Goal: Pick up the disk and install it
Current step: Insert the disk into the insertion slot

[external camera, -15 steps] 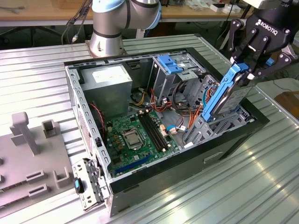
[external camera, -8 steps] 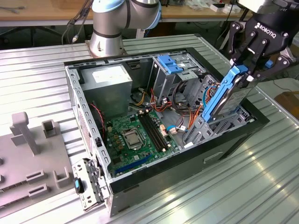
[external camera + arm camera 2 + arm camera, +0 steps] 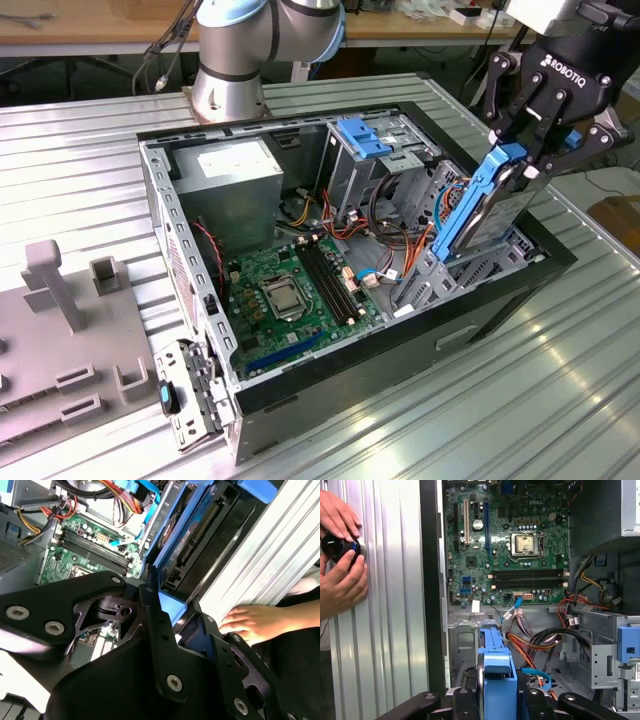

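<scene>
Hand (image 3: 520,155) closed tight, angled downward

The ribbed silver bench (image 3: 560,400) is carrying it all. The open black computer case (image 3: 400,345) is lying on its side across the middle of the exterior view. At lower left a grey fixture (image 3: 60,330) is sitting flat on the ribs, with a silver bracket (image 3: 190,395) just beside the case's near corner. Upper middle, the arm's base (image 3: 228,85) is standing on the bench. In the second wrist view a person's hand (image 3: 255,622) is resting on the bench's edge.

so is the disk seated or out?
Out, not seated: the disk stands tilted on end, mostly above the open case, its upper end clamped in the gripper.
</scene>
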### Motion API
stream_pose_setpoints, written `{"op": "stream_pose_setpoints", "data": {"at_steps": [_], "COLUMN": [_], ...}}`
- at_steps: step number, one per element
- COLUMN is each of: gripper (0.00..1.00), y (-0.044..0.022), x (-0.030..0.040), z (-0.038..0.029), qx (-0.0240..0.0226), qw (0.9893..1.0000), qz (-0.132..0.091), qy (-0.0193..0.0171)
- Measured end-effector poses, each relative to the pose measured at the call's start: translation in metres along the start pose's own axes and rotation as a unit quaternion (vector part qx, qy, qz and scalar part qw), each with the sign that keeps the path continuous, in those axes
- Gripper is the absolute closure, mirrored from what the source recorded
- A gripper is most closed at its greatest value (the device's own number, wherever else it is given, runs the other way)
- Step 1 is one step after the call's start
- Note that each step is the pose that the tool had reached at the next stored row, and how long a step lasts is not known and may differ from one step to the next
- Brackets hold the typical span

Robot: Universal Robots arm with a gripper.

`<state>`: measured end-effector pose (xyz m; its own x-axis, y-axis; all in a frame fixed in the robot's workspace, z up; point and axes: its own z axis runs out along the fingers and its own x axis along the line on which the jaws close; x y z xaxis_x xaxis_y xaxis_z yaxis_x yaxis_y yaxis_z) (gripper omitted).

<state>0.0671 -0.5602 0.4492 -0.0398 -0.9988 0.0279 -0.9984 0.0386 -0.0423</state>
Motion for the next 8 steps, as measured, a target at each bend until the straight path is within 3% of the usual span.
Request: {"op": "stream_pose_setpoints", "data": {"at_steps": [2, 3, 5, 8], "gripper": [0.63, 0.63, 0.63, 0.63], "y": [-0.0006, -0.0015, -0.0031, -0.0041], "x": [-0.0001, -0.0001, -0.0002, -0.0002], "z": [0.0, 0.0, 0.0, -0.0003], "qx": [-0.0177, -0.0232, -0.0272, -0.0275], "qw": [0.9998, 0.9997, 0.9996, 0.9996], "qz": [0.0, -0.001, -0.001, -0.001], "qy": [0.0007, 0.0009, 0.0011, -0.0003]}}
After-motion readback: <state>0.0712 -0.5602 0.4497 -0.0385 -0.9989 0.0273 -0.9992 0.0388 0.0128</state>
